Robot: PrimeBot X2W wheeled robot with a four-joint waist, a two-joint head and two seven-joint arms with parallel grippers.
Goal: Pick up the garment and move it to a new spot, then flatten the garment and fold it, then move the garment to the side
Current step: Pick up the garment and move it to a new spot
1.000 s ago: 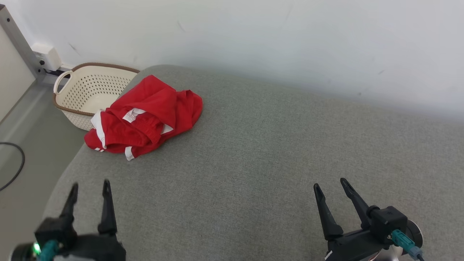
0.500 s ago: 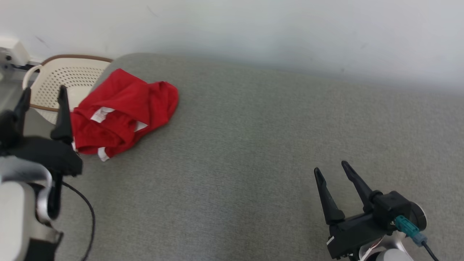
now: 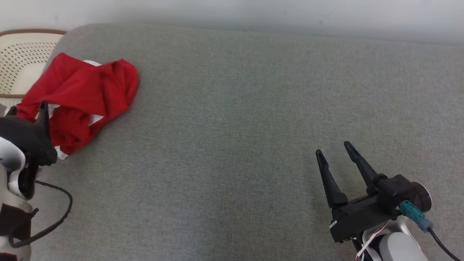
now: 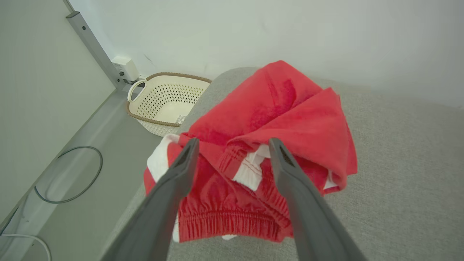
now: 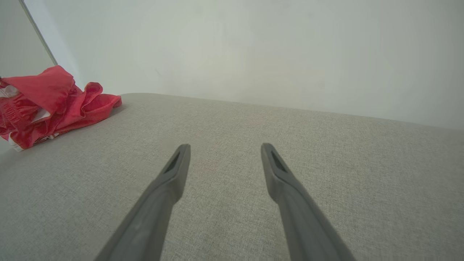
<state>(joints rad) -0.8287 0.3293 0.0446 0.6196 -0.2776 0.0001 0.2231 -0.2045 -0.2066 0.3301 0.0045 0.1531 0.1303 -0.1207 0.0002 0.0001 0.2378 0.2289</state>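
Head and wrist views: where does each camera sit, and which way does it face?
Head view: on the head, looking down at the cushion; left gripper and right gripper show, both open.
Left wrist view: on the left wrist, looking along its fingers down at the red garment, basket behind.
Right wrist view: on the right wrist, looking low across the cushion to the wall; its fingers show.
Shared: head and left wrist views both show garment and basket.

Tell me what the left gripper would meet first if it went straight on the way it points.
The garment: the left gripper, open, points straight at its crumpled heap on the grey surface. Whether the fingertips touch it yet, I cannot tell.
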